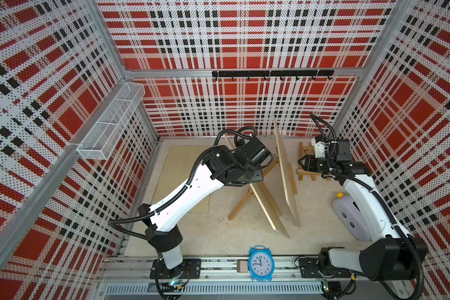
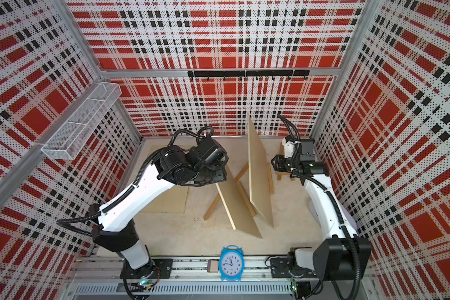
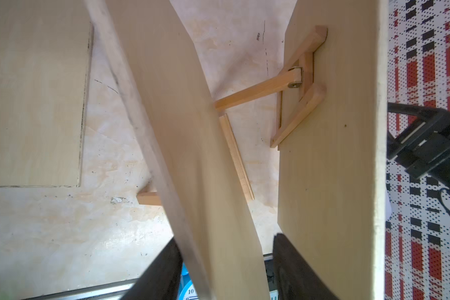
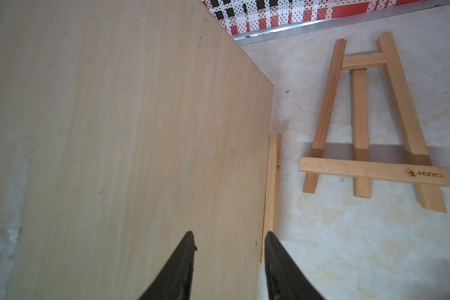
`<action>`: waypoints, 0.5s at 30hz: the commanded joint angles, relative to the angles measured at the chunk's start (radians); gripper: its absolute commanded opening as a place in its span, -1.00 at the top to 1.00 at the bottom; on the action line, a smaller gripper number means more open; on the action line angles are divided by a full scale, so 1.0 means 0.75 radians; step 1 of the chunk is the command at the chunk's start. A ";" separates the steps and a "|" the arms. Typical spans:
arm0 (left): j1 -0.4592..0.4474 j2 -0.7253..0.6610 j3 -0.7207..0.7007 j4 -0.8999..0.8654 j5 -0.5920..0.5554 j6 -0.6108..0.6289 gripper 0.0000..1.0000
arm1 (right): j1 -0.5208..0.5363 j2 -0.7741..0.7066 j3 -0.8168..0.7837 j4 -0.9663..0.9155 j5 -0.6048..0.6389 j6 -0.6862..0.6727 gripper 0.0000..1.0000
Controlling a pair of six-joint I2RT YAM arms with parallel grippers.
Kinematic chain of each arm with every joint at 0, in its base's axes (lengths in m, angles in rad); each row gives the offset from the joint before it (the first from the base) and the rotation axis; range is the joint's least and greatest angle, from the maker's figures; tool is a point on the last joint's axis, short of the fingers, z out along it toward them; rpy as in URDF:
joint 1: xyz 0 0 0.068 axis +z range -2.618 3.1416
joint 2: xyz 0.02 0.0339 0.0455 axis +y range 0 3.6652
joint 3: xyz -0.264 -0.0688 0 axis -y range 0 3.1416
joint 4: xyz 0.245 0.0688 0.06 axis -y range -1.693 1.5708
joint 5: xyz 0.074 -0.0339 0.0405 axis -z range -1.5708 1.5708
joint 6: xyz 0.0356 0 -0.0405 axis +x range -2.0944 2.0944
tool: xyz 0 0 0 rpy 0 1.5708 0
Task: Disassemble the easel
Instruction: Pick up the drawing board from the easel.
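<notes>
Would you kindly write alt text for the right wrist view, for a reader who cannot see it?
A large pale wooden board fills most of the frame, with the right gripper open in the foreground, near the board's edge. Beside the board, a small wooden easel lies flat on the mottled tabletop, and a thin wooden strip runs along the board's edge.

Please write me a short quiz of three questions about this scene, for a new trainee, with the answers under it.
1. True or false: one easel lies flat on the table.
2. How many boards stand leaning, not lying flat?
3. Which blue thing stands at the front? A. clock B. mug C. lamp

Key: 1 true; 2 two; 3 A.
</notes>
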 commanded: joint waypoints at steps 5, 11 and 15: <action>0.053 0.012 0.007 -0.093 -0.032 0.000 0.00 | 0.005 0.001 0.017 0.103 -0.100 0.037 0.07; 0.092 0.055 0.023 -0.065 0.002 0.039 0.14 | 0.005 0.017 0.039 0.109 -0.108 0.037 0.07; 0.108 0.086 0.023 -0.031 0.027 0.052 0.17 | 0.004 0.023 0.038 0.120 -0.115 0.039 0.07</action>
